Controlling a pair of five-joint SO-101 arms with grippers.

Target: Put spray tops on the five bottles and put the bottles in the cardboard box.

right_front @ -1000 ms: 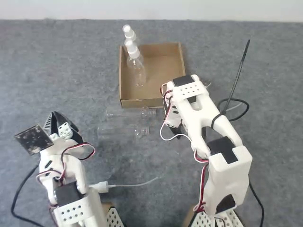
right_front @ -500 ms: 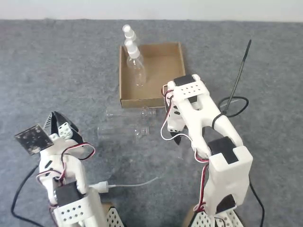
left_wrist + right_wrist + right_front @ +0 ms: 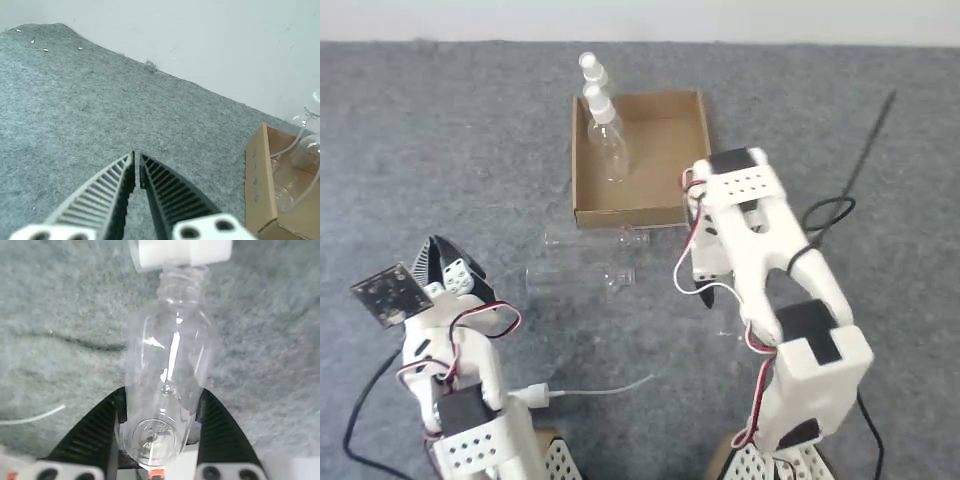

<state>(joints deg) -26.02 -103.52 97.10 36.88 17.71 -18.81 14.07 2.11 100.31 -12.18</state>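
A: Right wrist view: what's held?
B: The right hand (image 3: 161, 399) clamps a clear plastic bottle (image 3: 170, 347), white spray top (image 3: 180, 251) at its neck.
A: Room?
B: Just beside it, a brown cardboard box (image 3: 620, 214); the left hand (image 3: 137, 161) is closed and empty, grey felt desk (image 3: 75, 100) ahead. The box's blue print (image 3: 254, 172) is unreadable.

The carpet (image 3: 440, 130) was mottled grey, the wall (image 3: 200, 30) white, the box (image 3: 660, 130) brown. The bottles (image 3: 611, 150) were clear, their tops (image 3: 592, 93) white. Both arms (image 3: 760, 250) were white with black parts and red, black and white wires (image 3: 688, 272); the ribbed fingers (image 3: 97, 197) of the left gripper (image 3: 137, 161) were black.
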